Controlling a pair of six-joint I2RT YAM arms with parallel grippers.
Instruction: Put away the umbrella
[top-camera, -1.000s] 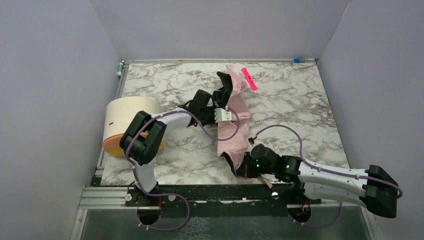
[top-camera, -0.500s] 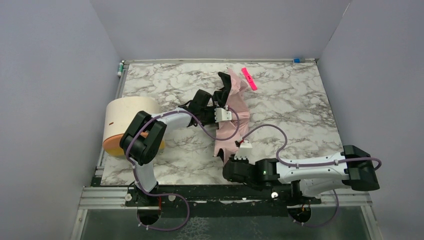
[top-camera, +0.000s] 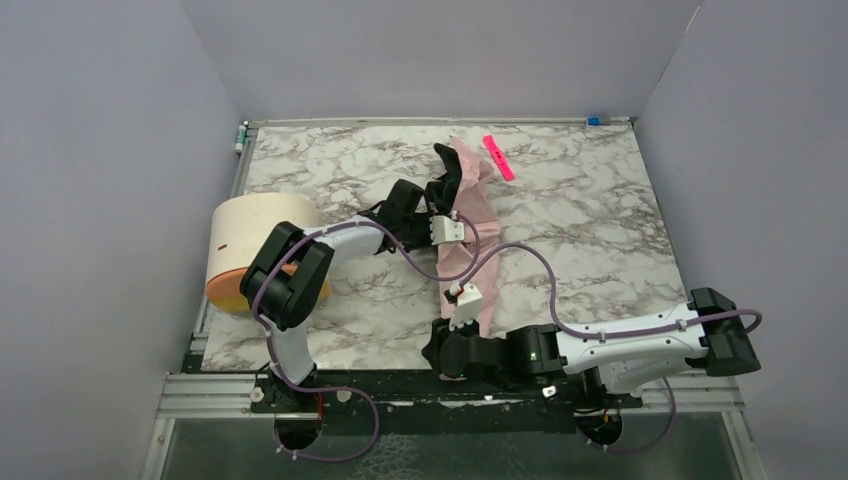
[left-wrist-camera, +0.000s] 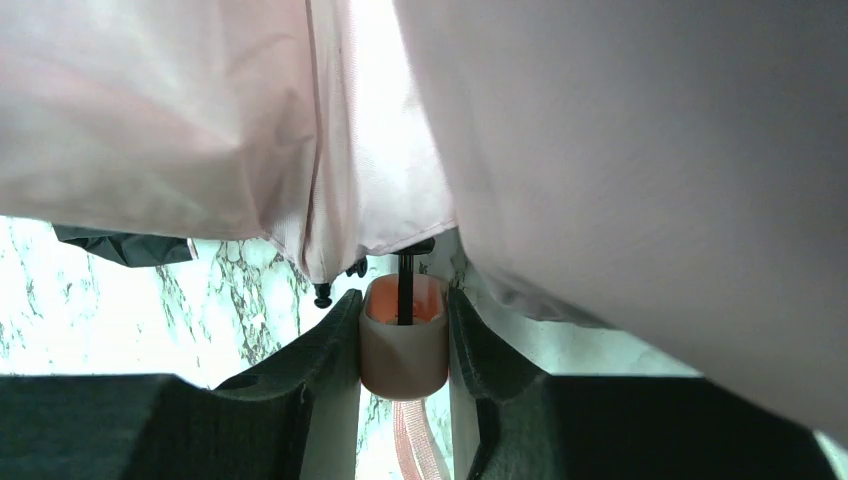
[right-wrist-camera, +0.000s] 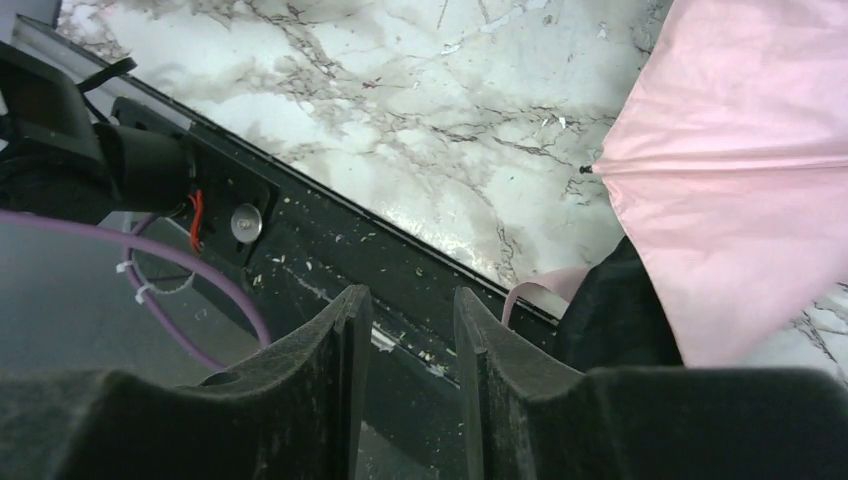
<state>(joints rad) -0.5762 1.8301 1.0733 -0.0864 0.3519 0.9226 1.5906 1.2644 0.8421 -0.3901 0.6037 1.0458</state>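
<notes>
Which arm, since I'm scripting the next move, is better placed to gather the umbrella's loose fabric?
Right, probably. The right hand is open and empty beside the near end of the umbrella, free to gather fabric. The left hand is clamped on the handle, best kept as anchor.

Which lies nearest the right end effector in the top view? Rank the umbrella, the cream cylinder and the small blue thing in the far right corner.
1. umbrella: its near end lies just beyond the right end effector.
2. cream cylinder: at the table's left edge.
3. blue thing: far right corner.
</notes>
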